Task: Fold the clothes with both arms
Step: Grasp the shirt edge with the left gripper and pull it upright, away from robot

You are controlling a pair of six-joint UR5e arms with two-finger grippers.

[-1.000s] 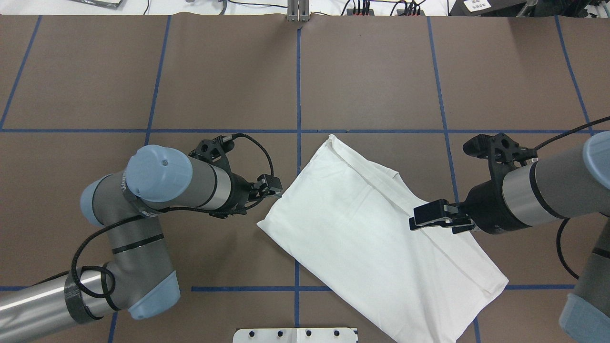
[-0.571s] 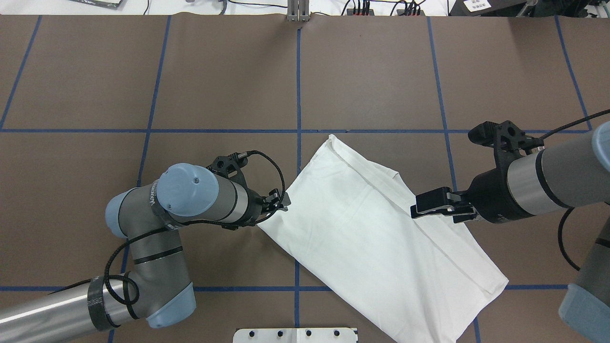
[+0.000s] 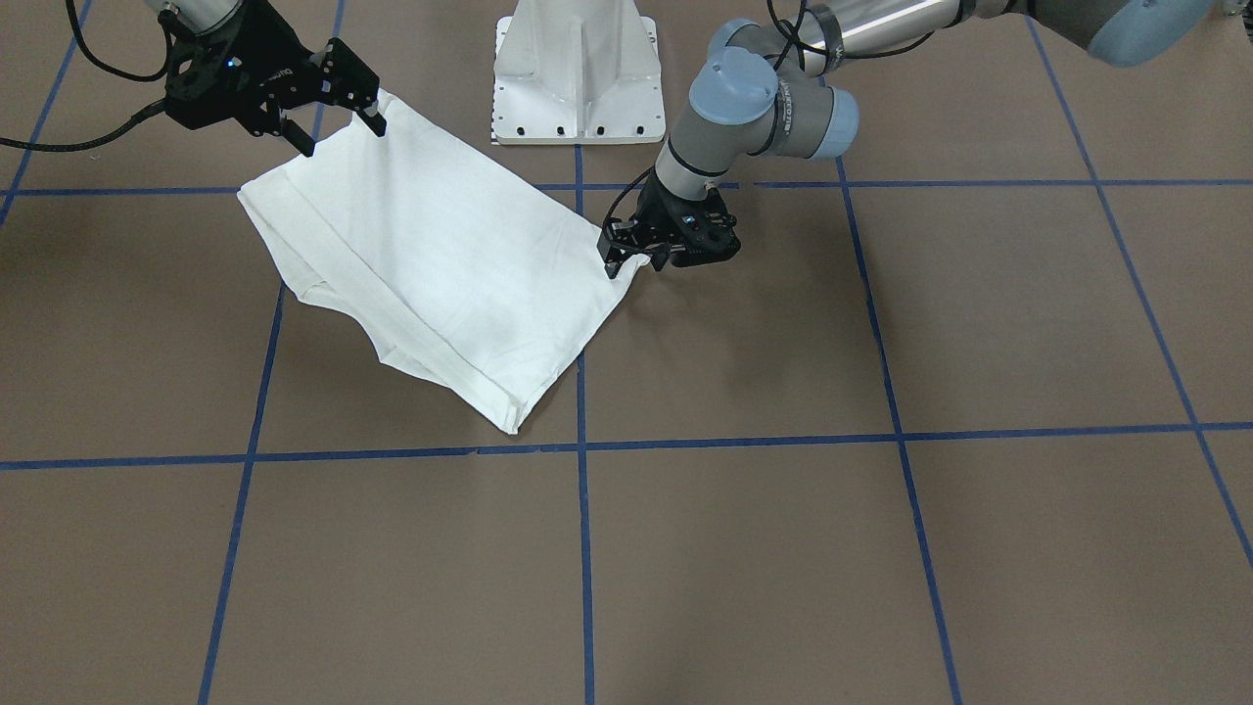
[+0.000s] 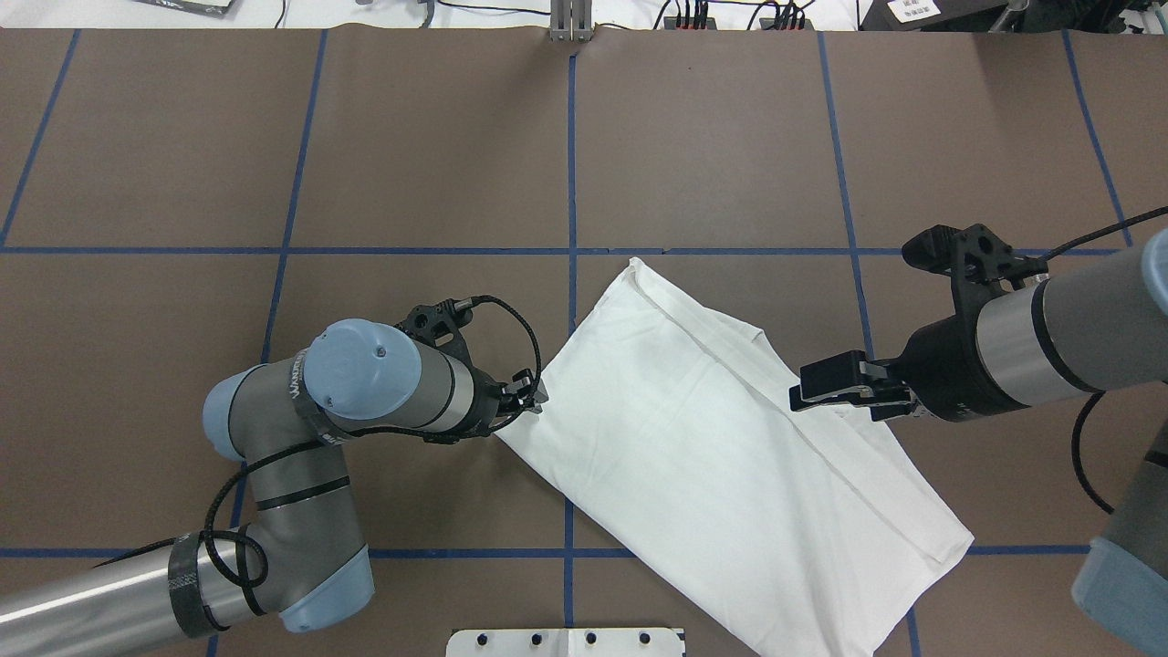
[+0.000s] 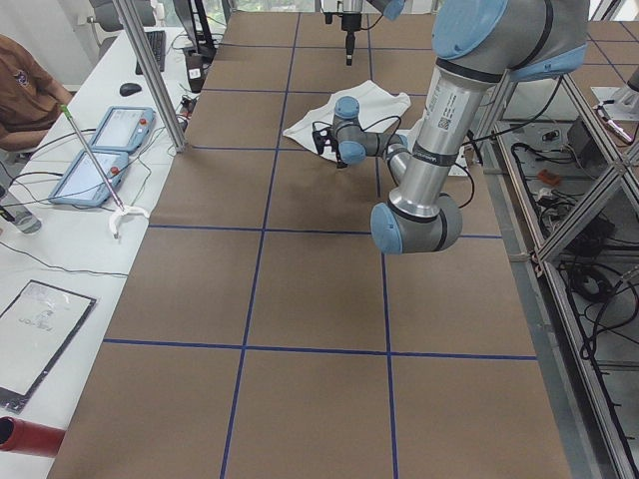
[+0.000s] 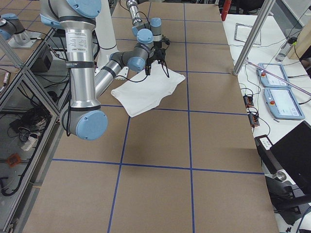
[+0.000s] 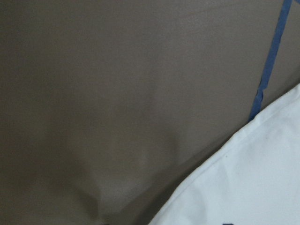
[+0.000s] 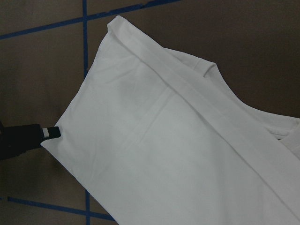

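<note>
The clothes are one white shirt [image 4: 712, 456], folded into a long rectangle that lies diagonally on the brown table [image 4: 712, 137]. No print or collar shows. My left gripper [image 4: 535, 400] is low at the shirt's left corner [image 3: 634, 262]. Its fingers look open on either side of that corner. In the right wrist view one black fingertip [image 8: 47, 133] touches the corner. My right gripper [image 4: 805, 391] hangs open high above the shirt's right long edge, holding nothing; it also shows in the front view [image 3: 336, 127]. The left wrist view shows only a cloth edge [image 7: 253, 178] and bare table.
The white pedestal base [image 4: 566, 641] stands at the near edge, close to the shirt's near end. Blue tape lines [image 4: 571, 164] grid the table. A side bench with tablets [image 5: 95, 155], a metal post [image 5: 150, 75] and a seated person [image 5: 25, 90] lie beyond the table's far edge.
My left arm has dropped, lowering its gripper onto the shirt's left corner. The right gripper has barely moved. The shirt has not moved.
</note>
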